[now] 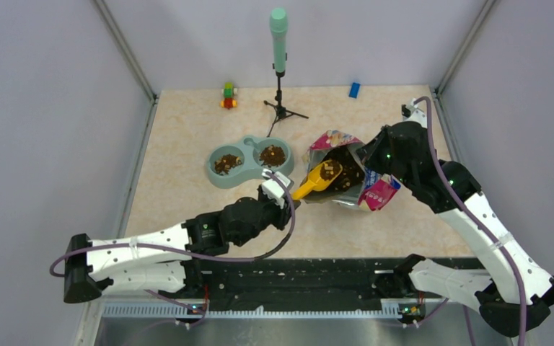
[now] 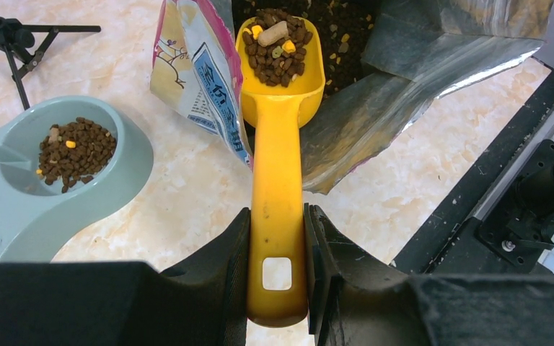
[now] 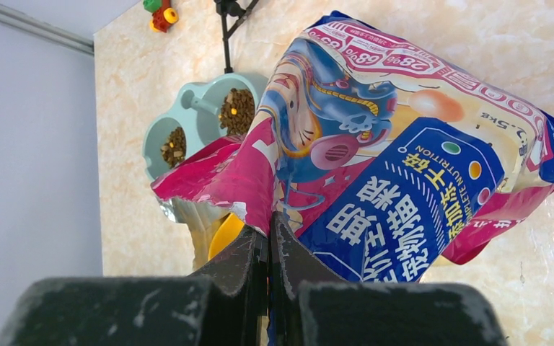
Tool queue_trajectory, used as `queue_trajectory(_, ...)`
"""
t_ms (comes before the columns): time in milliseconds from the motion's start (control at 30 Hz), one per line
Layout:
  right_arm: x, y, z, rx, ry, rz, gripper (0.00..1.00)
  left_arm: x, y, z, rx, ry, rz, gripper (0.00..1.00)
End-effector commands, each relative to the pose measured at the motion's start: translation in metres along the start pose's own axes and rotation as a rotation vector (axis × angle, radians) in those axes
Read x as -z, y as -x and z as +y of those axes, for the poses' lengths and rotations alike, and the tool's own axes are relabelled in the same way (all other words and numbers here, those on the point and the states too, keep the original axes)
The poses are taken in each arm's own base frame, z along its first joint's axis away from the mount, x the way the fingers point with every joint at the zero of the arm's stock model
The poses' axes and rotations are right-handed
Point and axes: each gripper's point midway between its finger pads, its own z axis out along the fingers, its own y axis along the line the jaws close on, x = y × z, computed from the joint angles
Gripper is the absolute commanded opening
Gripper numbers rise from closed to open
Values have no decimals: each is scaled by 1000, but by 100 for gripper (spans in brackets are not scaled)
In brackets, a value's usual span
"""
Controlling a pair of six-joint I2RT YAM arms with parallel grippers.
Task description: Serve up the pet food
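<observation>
While both arms reach in from the near edge, I count two tools, one scoop, one bag and one twin-welled feeder, which serves as my marker. The left tool, just in front and to the right of the feeder, has its jaws closed partway onto the flat handle of the yellow scoop, clamping it from both sides. The pet food lies in four places: a heap in the scoop's bowl, a pile in each of the feeder's two wells, and more loose inside the bag. The bag lies right of the feeder with its mouth gaping, and the scoop's bowl sits in that mouth. The right tool is pinched fully closed on the bag's edge, on the side away from the feeder. Behind the feeder stands one tripod stand carrying a green cylinder. Farther back to the left is one small block toy, and farther back to the right one blue block. Bare tabletop runs from the feeder's left side to the wall frame, and a bare strip lies in front of the feeder, crossed by the left arm.
</observation>
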Motion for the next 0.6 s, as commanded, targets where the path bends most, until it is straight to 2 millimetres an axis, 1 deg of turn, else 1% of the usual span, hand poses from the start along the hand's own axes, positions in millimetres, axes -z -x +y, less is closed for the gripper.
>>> queue_trajectory(0,7,20,7,-10,15,-63,0,12,42,-3,20,-12,-93,0)
queue_trajectory(67,8,21,7,-9,15,-65,0,15,47,-5,16,-26,-97,0)
queue_trajectory(300,6,21,8,-6,17,-61,0,23,52,-11,-14,-70,-95,0)
queue_trajectory(567,10,27,10,-4,22,-78,0,36,73,-12,-21,-96,-136,0)
